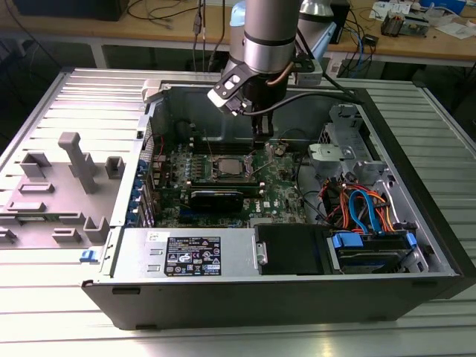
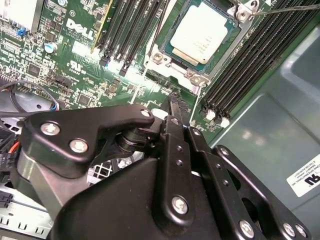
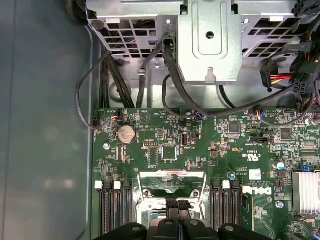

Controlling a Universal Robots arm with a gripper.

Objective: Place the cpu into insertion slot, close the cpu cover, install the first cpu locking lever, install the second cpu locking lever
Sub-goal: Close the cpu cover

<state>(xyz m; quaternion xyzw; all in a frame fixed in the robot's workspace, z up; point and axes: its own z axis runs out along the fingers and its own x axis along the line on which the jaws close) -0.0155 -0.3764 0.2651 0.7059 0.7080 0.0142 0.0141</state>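
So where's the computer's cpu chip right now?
In the second wrist view, the cpu sits in the insertion slot on the green circuit board, flanked by long black memory slots.

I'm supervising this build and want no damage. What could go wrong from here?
The gripper hangs low over the board beside the insertion slot, where the cpu lies; a slip could scrape it. A thin locking lever juts out over the memory slots and might snag.
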